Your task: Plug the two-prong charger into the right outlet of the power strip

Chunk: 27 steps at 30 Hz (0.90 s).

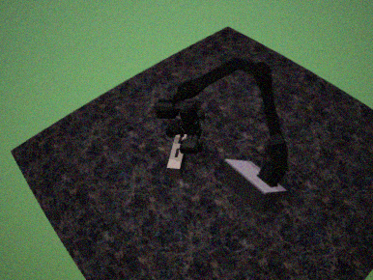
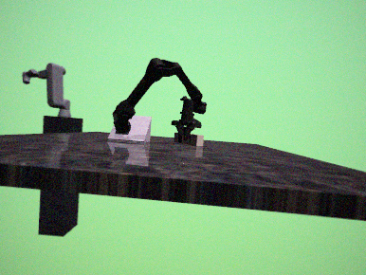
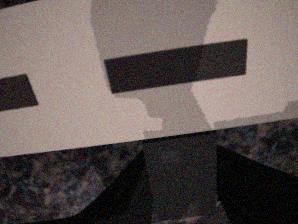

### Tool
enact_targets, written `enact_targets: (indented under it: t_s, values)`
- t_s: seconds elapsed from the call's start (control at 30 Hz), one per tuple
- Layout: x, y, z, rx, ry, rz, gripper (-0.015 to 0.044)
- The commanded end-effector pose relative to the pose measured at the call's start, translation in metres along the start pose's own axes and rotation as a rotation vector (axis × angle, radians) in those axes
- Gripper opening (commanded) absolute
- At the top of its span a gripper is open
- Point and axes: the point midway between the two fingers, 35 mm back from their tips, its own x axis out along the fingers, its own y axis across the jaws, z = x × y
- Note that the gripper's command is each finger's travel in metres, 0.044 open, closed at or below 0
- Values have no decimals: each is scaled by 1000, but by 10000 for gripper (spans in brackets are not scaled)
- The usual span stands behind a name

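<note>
Beside the near edge of the power strip: charger in jaws, lined up roughly with one dark outlet recess.
Power strip: pale bar (image 1: 174, 161) (image 2: 200, 140) (image 3: 55, 117) on the dark table (image 1: 121, 203) (image 2: 265, 163) (image 3: 45, 182); one recess full in wrist view, another cut off at its left border.
Charger: dark block (image 3: 182, 177), low against or just beside the strip's edge in wrist view; contact can't be told.
Gripper: (image 1: 185, 140) (image 2: 186, 137) (image 3: 183, 175) clenched on the charger, fingers either side of it.
Prongs: none visible; whether over the strip or partly in, cannot tell.
Arm: black, arched (image 1: 237, 65) (image 2: 163, 67) over the table, wrist above the strip.
Step in hand: likely lining up prongs with the right outlet; which recess that is, not certain from here.
Doing it well: confirm outlet, square charger to strip, center both prongs over their slots, then press straight down, evenly, no twist.
Shutter: one prong leading would probably jam it; if it resists, back off straight, realign, press again.
Grip: keep firm; block may tilt or slide up between fingers under load.
</note>
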Motion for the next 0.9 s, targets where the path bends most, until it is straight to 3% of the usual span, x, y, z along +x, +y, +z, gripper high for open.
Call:
enact_targets:
  t_s: [0.0,0.87]
  values:
    - [-1,1,7,11,-14,2,0]
    - [-1,1,14,11,-14,2,0]
